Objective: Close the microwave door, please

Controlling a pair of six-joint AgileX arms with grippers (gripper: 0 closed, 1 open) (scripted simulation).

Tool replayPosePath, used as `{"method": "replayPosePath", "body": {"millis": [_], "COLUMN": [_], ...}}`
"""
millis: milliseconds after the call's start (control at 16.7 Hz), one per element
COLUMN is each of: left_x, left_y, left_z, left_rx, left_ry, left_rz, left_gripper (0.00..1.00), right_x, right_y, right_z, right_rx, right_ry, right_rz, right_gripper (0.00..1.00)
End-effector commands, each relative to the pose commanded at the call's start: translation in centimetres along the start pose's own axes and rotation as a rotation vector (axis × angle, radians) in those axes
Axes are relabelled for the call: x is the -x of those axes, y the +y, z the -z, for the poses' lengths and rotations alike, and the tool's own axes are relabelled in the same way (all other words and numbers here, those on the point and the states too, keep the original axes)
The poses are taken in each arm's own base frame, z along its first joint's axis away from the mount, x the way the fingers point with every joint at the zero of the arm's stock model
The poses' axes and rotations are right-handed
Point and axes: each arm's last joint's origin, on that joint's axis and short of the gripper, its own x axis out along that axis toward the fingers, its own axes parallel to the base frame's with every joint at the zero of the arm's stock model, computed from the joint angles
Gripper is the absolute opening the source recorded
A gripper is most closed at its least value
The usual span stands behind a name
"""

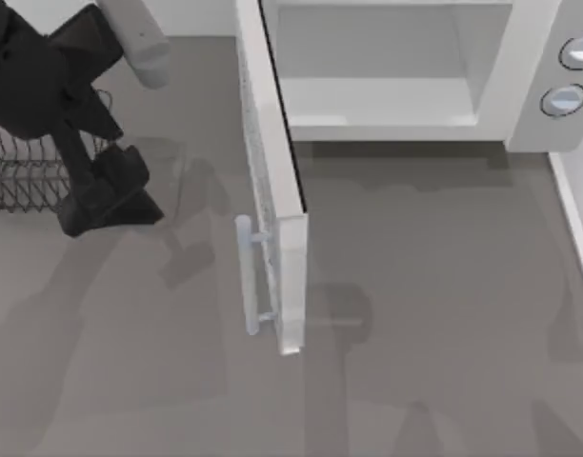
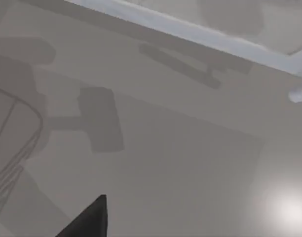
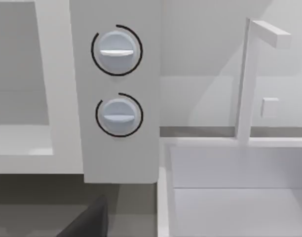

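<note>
Top view: flat white rectangular microwave door w/ slim silver bar handle stands wide open, edge-on, jutting over the grey bench from the big white box microwave, pale cavity exposed, two round grey knobs. Left tool near wire rack, left of door, not touching; can't tell if its fingers are apart.
</note>
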Motion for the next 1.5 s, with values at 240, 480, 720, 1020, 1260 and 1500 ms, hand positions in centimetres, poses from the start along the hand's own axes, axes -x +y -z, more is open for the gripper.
{"method": "replayPosePath", "body": {"millis": [240, 480, 720, 1020, 1260, 1500], "left_x": [0.7, 1.6, 1.8, 1.5, -1.8, -5.5], "left_y": [1.5, 2.0, 2.0, 1.9, 1.8, 1.4], "left_z": [-4.3, -6.6, -7.0, -7.0, -7.4, -7.5], "left_rx": [-0.143, -0.243, -0.261, -0.259, -0.261, -0.262], "left_ry": [-0.024, -0.070, -0.081, -0.081, -0.081, -0.083], "left_rz": [0.078, 0.094, 0.094, 0.092, 0.094, 0.092], "left_gripper": [1.00, 1.00, 1.00, 1.00, 1.00, 1.00], "right_x": [0.0, 0.0, 0.0, 0.0, 0.0, 0.0], "right_y": [0.0, 0.0, 0.0, 0.0, 0.0, 0.0], "right_z": [0.0, 0.0, 0.0, 0.0, 0.0, 0.0], "right_rx": [0.000, 0.000, 0.000, 0.000, 0.000, 0.000], "right_ry": [0.000, 0.000, 0.000, 0.000, 0.000, 0.000], "right_rz": [0.000, 0.000, 0.000, 0.000, 0.000, 0.000], "right_gripper": [1.00, 1.00, 1.00, 1.00, 1.00, 1.00]}}
